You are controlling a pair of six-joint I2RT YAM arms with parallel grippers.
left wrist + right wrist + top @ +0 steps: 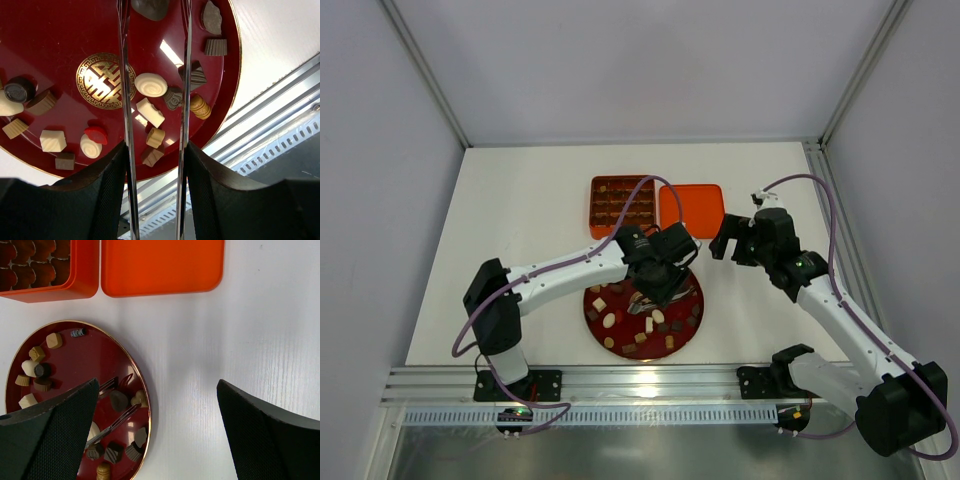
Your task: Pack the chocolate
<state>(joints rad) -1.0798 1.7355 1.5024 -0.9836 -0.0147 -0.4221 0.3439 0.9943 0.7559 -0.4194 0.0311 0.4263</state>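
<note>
Several pieces of chocolate, dark, tan and cream-white (151,84), lie on a round red plate (60,45) (700,300) (75,360). My left gripper (655,275) (155,145) hangs over the plate, shut on a pair of metal tongs (122,100) (112,425). The tong tips flank a dark chocolate (150,7) (118,400); I cannot tell whether it is pinched or lifted. My right gripper (730,243) (157,385) stands open over bare table just right of the plate. The orange box (621,205) (85,285) with brown cells sits behind the plate.
The orange lid (691,207) (160,265) lies flat beside the box on its right. An aluminium rail (620,385) (280,100) runs along the near edge just past the plate. White walls enclose the table on three sides.
</note>
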